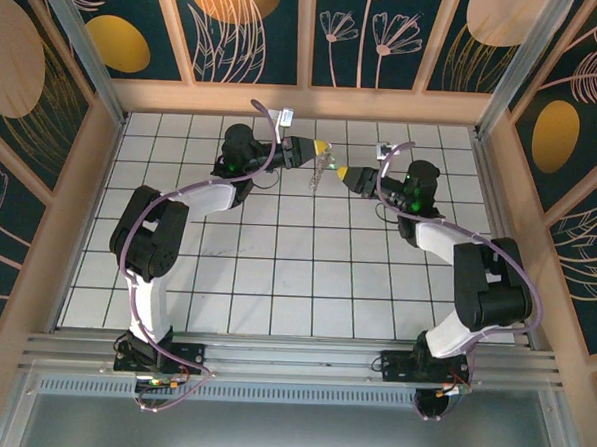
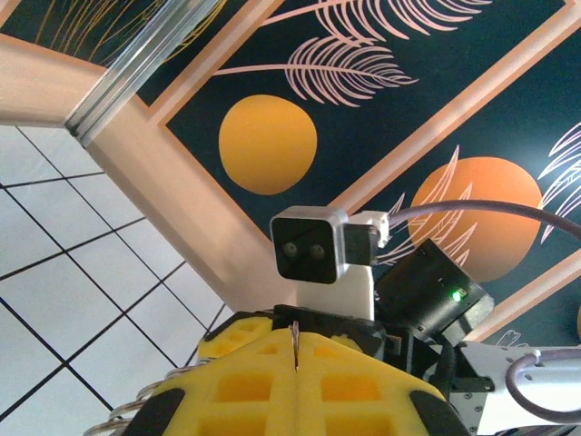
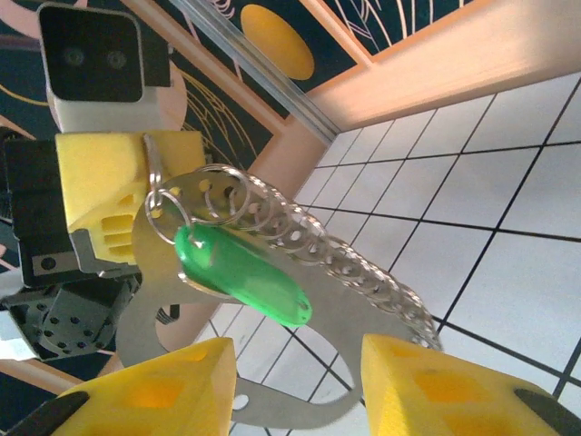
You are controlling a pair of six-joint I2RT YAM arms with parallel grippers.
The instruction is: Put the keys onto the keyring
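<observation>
1. Right wrist view, main item: green key [image 3: 241, 272], a translucent green plastic head hung on a small split ring [image 3: 166, 216]. Its blade cannot be made out.
2. Same bunch: a chain of silver rings [image 3: 336, 259] trails off toward 4 o'clock, and a flat silver plate [image 3: 145, 309] with punched holes curves beneath. No separate tiny keys can be told apart.
3. Left gripper [image 3: 123, 182]: sits at 10 o'clock in this view with its yellow fingers together, clamped on a thin wire loop [image 3: 150, 163] from which the bunch hangs. The left wrist view shows a thin metal edge pinched in the seam. Whether this loop is the ring meant for the keys cannot be told.
4. Right gripper [image 3: 298, 350]: fingers apart, nothing clamped. The plate's lower edge crosses the gap; contact cannot be told.
5. Governing relation: the green key lies at 11 o'clock from the right gripper's gap, near. Its long axis runs from 10 to 4 o'clock, slanting across the gap.
6. Top external view: both grippers meet tip to tip above the far middle of the tiled table [image 1: 276, 272]. The bunch dangles at 9 o'clock of the right gripper.
7. Judgement: the right arm is free and nearest, so any grasp falls to it. The hanging bunch may swing.
</observation>
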